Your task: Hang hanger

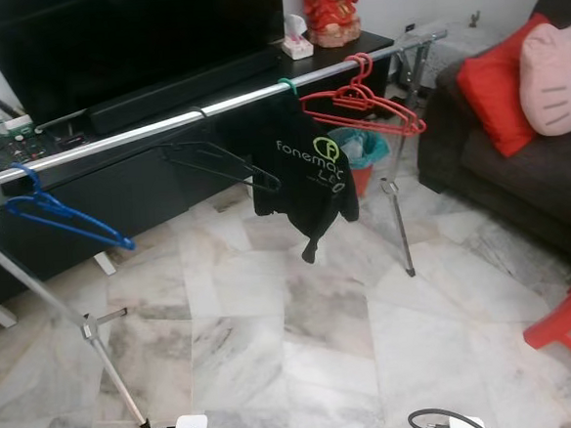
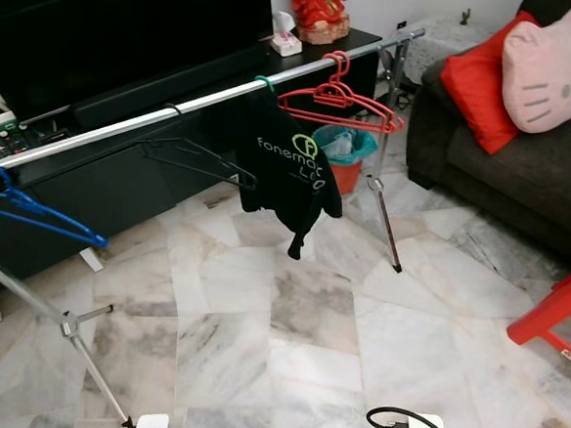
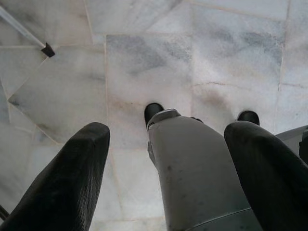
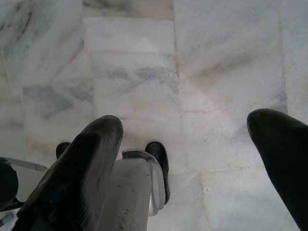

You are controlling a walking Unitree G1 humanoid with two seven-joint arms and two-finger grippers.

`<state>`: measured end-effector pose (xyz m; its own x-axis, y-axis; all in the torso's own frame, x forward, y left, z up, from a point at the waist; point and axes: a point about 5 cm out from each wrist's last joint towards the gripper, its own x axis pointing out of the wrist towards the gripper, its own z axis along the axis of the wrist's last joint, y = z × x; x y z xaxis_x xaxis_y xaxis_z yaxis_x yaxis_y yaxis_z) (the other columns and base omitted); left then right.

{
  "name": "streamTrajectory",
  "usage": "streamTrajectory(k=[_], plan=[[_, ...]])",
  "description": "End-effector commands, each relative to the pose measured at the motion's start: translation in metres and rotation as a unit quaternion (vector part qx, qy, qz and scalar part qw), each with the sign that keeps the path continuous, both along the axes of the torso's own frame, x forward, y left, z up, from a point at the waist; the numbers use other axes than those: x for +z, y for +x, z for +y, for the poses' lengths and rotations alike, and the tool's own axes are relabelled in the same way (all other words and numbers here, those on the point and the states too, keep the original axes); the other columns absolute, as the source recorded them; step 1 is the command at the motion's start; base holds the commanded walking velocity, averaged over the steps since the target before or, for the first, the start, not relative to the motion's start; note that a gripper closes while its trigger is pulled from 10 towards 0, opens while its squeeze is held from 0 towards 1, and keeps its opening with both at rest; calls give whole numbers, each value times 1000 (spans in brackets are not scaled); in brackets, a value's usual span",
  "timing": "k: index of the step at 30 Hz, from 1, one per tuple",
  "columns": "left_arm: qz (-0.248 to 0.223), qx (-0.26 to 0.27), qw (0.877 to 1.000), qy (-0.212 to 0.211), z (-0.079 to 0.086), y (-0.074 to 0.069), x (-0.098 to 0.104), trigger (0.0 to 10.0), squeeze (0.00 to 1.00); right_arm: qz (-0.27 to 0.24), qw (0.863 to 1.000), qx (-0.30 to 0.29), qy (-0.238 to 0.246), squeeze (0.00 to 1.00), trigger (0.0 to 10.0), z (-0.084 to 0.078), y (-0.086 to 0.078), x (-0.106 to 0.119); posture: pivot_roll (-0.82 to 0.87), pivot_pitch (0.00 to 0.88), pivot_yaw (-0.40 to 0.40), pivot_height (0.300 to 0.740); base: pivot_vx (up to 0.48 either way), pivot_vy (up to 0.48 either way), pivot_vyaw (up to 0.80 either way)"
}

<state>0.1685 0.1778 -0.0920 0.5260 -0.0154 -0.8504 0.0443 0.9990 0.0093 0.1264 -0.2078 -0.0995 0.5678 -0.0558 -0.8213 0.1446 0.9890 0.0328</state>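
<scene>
While both grippers hang over the floor (image 3: 144, 62) with fingers (image 3: 62, 183) spread wide and empty, your red hangers (image 1: 364, 106) hang crosswise on the rail (image 1: 162, 125). You'll see the shirt (image 1: 302, 169) hides its green hanger (image 1: 286, 84).

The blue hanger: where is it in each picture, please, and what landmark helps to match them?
Left eye view: blue hanger hangs at the rail's left end, by the picture's left edge.
Right eye view: same place, blue hanger.
Left wrist view: not in it.
Right wrist view: not in it.
Shared landmark: the black T-shirt at mid rail.
</scene>
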Motion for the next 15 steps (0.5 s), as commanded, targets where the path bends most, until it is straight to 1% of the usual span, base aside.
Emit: streamTrajectory(k=[1,10,15], plan=[[5,14,1000,1,9,-4,-1,10000,0,6,1000,1,-1,0,10000,0,-2,-1,-7,0,24,740,0,0,-756],[8,5,1000,8,19,-6,0,10000,0,7,1000,3,-1,0,10000,1,-3,-1,-9,0,26,740,0,0,-759],[6,5,1000,3,18,-6,0,10000,0,8,1000,3,-2,0,10000,1,-3,-1,-9,0,27,740,0,0,-763]])
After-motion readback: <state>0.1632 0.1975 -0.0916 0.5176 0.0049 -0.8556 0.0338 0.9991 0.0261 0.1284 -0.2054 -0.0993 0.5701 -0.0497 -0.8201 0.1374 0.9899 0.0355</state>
